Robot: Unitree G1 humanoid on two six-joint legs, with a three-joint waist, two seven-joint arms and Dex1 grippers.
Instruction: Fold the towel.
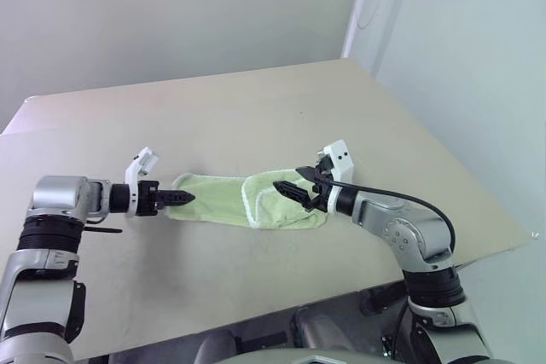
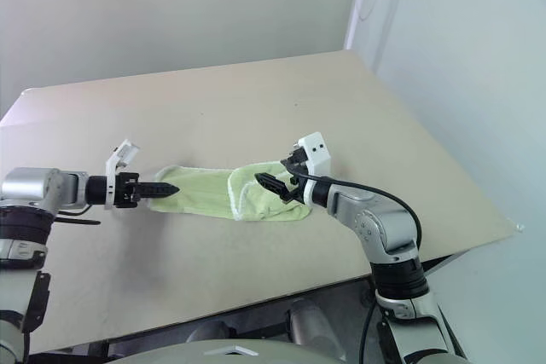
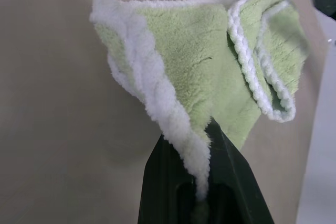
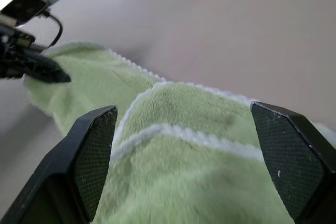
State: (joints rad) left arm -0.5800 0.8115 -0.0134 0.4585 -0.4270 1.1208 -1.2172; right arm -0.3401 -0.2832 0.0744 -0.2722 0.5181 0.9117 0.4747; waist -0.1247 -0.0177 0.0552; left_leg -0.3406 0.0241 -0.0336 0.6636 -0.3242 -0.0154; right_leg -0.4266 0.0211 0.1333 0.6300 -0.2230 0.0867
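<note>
The light green towel (image 1: 217,197) with white edging lies bunched in a long strip on the table, its right end folded over itself (image 1: 277,202). My left gripper (image 1: 188,198) is shut on the towel's left edge, and the white edging is pinched between its black fingers (image 3: 231,182). This end is lifted slightly off the table. My right gripper (image 1: 290,183) hovers over the folded right end, open wide. In the right wrist view the towel (image 4: 178,108) lies between and below its two pads (image 4: 97,156).
The beige table (image 1: 256,108) stretches far behind the towel. Its front edge runs close below my arms, and its right corner (image 1: 525,236) ends near a pale wall. A black cable (image 1: 401,198) loops along my right forearm.
</note>
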